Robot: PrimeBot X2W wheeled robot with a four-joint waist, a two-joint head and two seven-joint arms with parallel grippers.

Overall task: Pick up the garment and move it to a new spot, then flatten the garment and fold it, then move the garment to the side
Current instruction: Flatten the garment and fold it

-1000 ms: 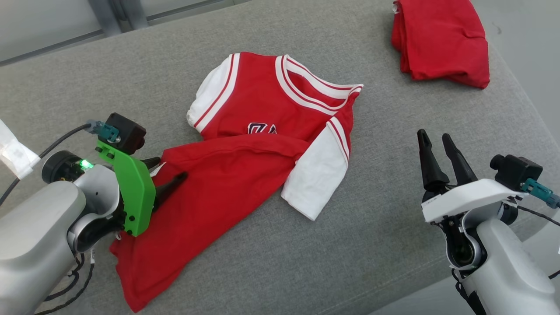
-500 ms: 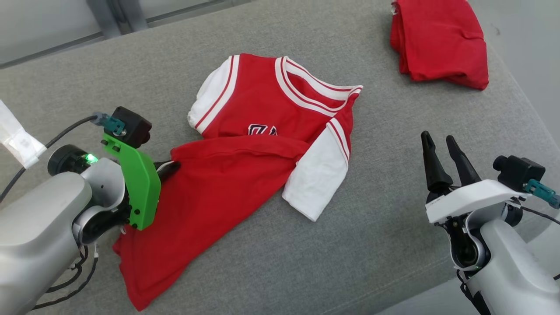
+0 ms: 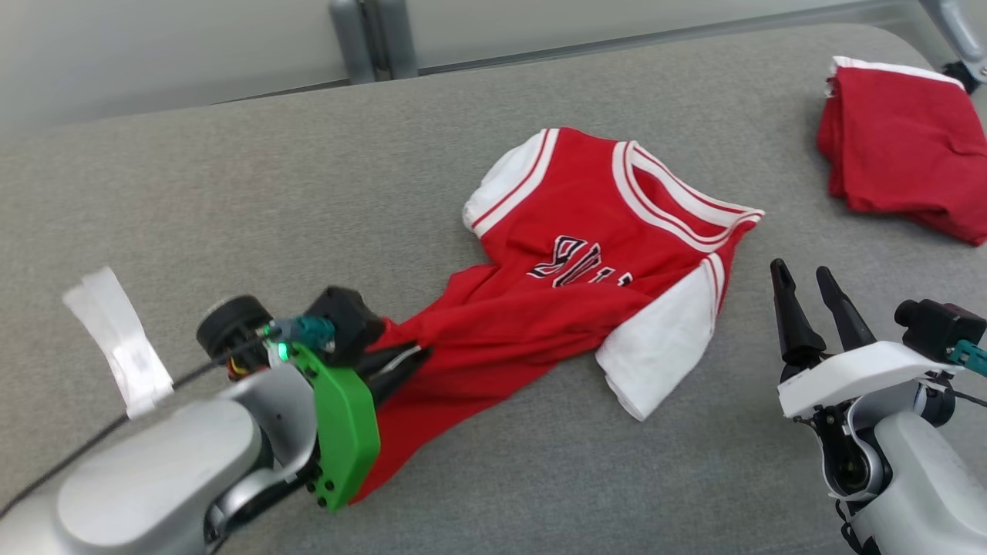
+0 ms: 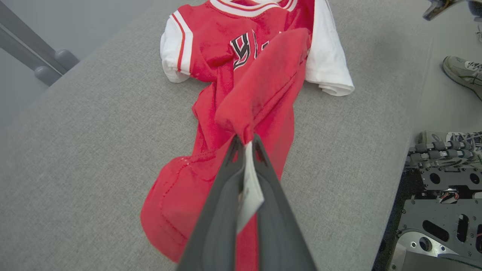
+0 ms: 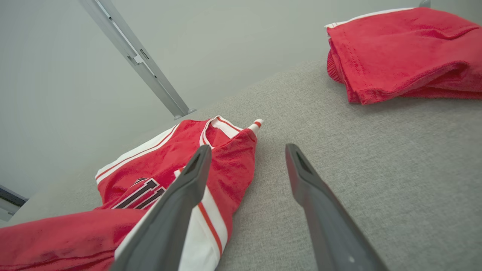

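The garment [image 3: 586,285] is a red shirt with white sleeves, white-striped collar and dark lettering, lying crumpled on the grey surface. My left gripper [image 3: 405,362] is shut on its lower hem, which is lifted and stretched toward my arm. In the left wrist view the fingers [image 4: 226,188] pinch a bunch of red cloth of the garment [image 4: 260,86], with a white label between them. My right gripper [image 3: 810,297] stands open to the right of the shirt, nothing between its fingers. In the right wrist view that gripper [image 5: 246,154] hovers just beside the garment [image 5: 226,158].
A folded red cloth [image 3: 902,146] lies at the far right of the grey padded surface [image 3: 231,216], also the red cloth [image 5: 403,52] in the right wrist view. A white tag [image 3: 119,339] hangs on my left arm's cable. A person's shoe [image 4: 463,71] and machinery [image 4: 440,188] are beyond the table edge.
My left gripper has shut on the shirt's hem and pulled it up and leftward, uncovering more lettering. The head camera has shifted, so the whole scene sits further right. The right gripper stays open.
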